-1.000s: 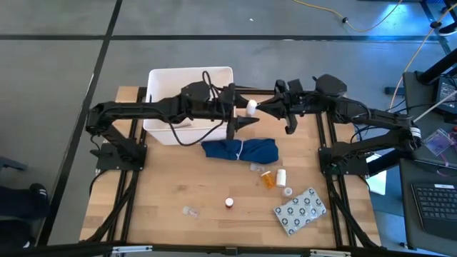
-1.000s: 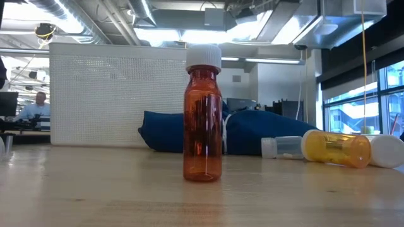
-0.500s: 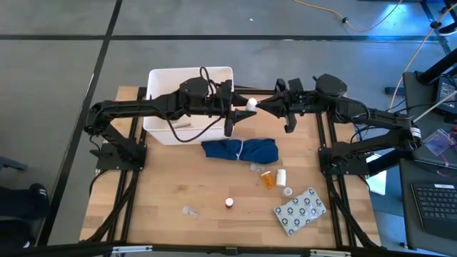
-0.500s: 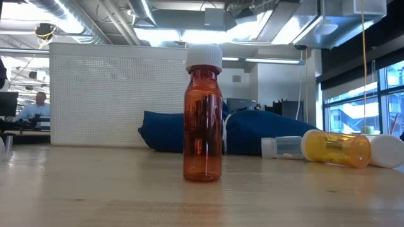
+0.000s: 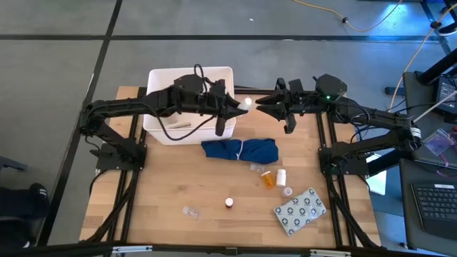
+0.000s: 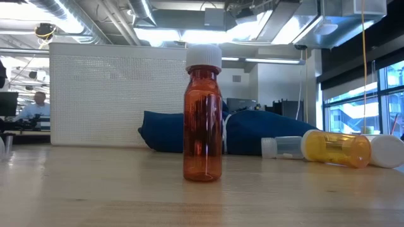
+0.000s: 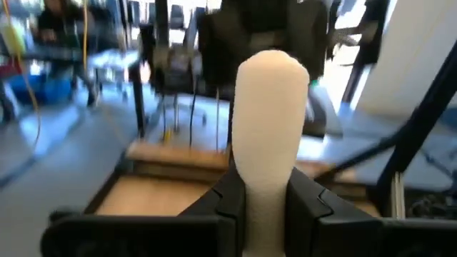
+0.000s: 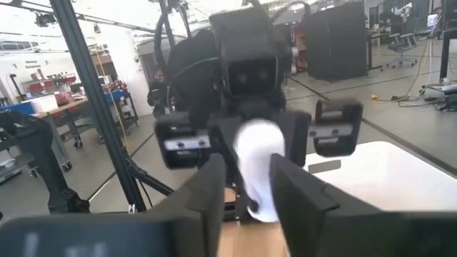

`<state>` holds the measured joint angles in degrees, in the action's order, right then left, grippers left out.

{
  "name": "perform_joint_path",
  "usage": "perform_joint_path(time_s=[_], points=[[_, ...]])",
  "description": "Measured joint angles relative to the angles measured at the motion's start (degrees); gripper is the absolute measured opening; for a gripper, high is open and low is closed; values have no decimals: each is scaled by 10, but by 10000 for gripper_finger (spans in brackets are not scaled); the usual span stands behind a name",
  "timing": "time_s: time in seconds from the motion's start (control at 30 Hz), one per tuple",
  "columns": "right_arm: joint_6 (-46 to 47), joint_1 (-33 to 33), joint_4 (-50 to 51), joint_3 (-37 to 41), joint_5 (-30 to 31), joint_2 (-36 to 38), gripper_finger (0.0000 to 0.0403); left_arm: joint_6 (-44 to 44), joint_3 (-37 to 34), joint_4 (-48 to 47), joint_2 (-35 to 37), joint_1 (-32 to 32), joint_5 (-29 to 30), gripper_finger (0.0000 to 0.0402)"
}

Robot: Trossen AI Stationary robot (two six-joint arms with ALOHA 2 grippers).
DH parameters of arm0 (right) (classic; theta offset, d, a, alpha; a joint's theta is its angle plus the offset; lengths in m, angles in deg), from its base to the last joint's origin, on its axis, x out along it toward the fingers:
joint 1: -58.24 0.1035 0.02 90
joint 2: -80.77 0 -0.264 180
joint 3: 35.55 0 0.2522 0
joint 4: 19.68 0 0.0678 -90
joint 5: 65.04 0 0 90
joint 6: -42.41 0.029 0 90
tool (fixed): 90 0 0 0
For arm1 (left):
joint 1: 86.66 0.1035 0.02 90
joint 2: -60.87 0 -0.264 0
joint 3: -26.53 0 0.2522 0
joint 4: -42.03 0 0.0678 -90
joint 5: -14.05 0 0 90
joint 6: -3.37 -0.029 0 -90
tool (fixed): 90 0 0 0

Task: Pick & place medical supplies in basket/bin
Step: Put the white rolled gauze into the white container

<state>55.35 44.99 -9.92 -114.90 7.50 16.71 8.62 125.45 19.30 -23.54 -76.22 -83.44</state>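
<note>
The left gripper (image 5: 241, 106) has carried one gauze roll (image 5: 247, 103) (jaws pinching it) from the spread-jawed right gripper (image 5: 260, 106).

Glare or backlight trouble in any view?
Low view: ceiling lights and windows blaze behind the orange bottle, which glows through. Left wrist view: the white roll stands against a bright background. High view: even light, no glare on the table.

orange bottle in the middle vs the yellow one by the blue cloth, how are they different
The orange bottle stands upright alone on bare wood; the yellow bottle lies on its side among other small items. The orange bottle is deep amber-red; the yellow bottle is paler, golden. In the low view the orange bottle looks much larger, being nearer that camera. Both are translucent and rest on the table, outside the white tub.
</note>
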Motion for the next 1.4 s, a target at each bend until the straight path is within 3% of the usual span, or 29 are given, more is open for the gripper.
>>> perform_joint_path(time_s=[0.23,0.4,0.53,0.63,0.83,1.13,1.4], points=[[0,-21,53,0,-2,1,196,1,0,-314,35,27,62,49],[1,-40,117,0,-2,1,220,43,0,-532,41,45,156,51],[0,-48,137,0,-2,1,223,49,-5,-657,33,68,196,49],[0,-50,136,0,-2,0,223,54,-25,-684,32,93,182,49],[-15,-50,137,0,-2,0,223,19,-92,-697,31,144,89,49],[-15,-50,156,0,-1,0,223,-42,-182,-673,34,213,34,49],[-15,-50,161,0,5,0,223,-116,-203,-641,29,265,-114,49]])
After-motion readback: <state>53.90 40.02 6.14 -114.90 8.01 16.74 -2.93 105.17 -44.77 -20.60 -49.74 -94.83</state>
